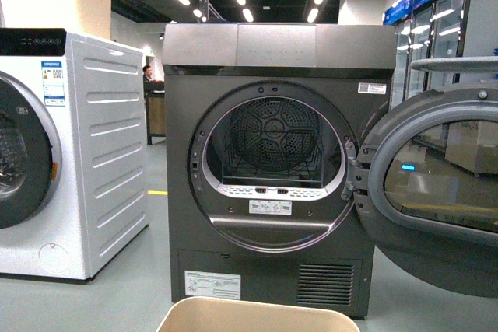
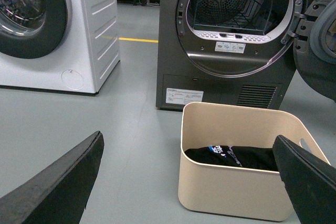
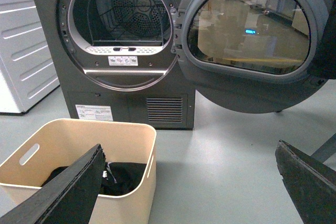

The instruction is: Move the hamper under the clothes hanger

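The left claw (image 2: pixel 188 137) and right claw (image 3: pixel 189 147) are both wide open and empty, so I think grabbing the hamper (image 2: pixel 231 203), low in the frame, comes first.

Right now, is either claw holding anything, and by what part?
Nothing held: left claw and right claw are both open and empty; hamper sits ungripped.

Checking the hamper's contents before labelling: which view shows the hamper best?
The left wrist view: nearly the whole beige hamper shows, rim to floor, with black clothing inside. The right wrist view has it partly hidden by the right gripper; the front view catches only its rim.
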`<action>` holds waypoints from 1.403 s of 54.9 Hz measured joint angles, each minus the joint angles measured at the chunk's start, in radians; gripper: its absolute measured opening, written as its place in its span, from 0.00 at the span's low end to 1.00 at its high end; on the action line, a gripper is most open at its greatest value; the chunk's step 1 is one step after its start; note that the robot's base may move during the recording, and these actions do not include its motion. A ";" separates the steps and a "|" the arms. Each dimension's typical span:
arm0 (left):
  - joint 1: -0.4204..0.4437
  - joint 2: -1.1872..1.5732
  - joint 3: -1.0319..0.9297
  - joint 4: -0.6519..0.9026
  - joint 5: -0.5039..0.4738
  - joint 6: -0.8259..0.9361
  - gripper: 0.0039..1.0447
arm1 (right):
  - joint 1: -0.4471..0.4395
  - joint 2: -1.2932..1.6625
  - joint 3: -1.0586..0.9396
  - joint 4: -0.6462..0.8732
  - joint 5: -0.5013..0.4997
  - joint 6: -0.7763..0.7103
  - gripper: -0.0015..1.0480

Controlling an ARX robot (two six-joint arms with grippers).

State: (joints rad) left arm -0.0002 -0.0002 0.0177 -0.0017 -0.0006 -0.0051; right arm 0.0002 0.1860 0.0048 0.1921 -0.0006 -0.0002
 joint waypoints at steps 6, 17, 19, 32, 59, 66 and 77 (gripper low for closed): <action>0.006 0.165 0.040 -0.023 -0.101 -0.119 0.94 | 0.051 0.180 0.006 0.188 0.135 0.116 0.92; 0.134 0.773 0.232 0.409 0.012 -0.148 0.94 | 0.070 0.901 0.234 0.586 -0.042 0.165 0.92; 0.136 0.883 0.289 0.447 0.024 -0.147 0.94 | 0.068 1.009 0.293 0.586 -0.069 0.166 0.92; 0.090 1.524 0.705 0.359 -0.019 -0.078 0.94 | 0.045 1.495 0.691 0.452 -0.132 0.161 0.92; 0.004 2.139 1.291 0.158 -0.087 -0.141 0.94 | 0.056 2.024 1.247 0.117 -0.057 0.099 0.92; -0.024 2.279 1.405 0.130 -0.090 -0.177 0.94 | 0.070 2.151 1.410 0.017 -0.053 0.094 0.92; -0.078 2.457 1.541 0.097 -0.101 -0.206 0.94 | 0.090 2.295 1.602 -0.095 -0.015 0.081 0.92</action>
State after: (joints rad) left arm -0.0780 2.4565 1.5585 0.0948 -0.1013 -0.2108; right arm 0.0902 2.4809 1.6066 0.0971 -0.0154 0.0807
